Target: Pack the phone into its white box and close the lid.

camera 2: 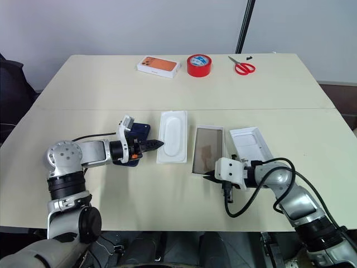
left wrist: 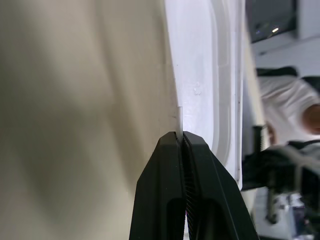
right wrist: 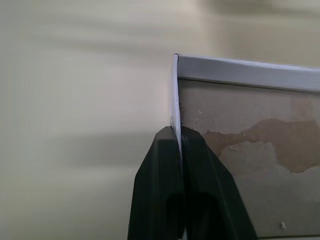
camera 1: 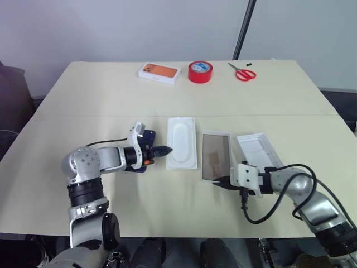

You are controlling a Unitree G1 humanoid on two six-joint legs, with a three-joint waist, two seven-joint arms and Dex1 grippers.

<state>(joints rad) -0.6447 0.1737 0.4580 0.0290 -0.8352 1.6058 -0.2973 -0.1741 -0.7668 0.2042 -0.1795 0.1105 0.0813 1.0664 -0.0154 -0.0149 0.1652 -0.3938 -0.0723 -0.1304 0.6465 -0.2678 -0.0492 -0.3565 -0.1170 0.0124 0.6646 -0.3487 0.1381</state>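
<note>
White card walls frame the white box, a shallow tray with a grey-brown floor, which lies on the table with its long axis running away from the robot, between the flat white insert on its left and the lid on its right. The near wall of the white box is pinched by the right gripper, whose fingers are seen clamped on the thin edge close to a corner (the wrist view shows the wall running between them). The left gripper is clenched on the left edge of the flat white insert, a sliver of white card being caught at its tips.

The phone lies just behind the left gripper, largely hidden by the wrist, so the left arm is by far the nearer to it. From the phone the white box lies to the right, beyond the insert, and its long axis is judged roughly parallel to the tray's. The tray holds no phone yet.
</note>
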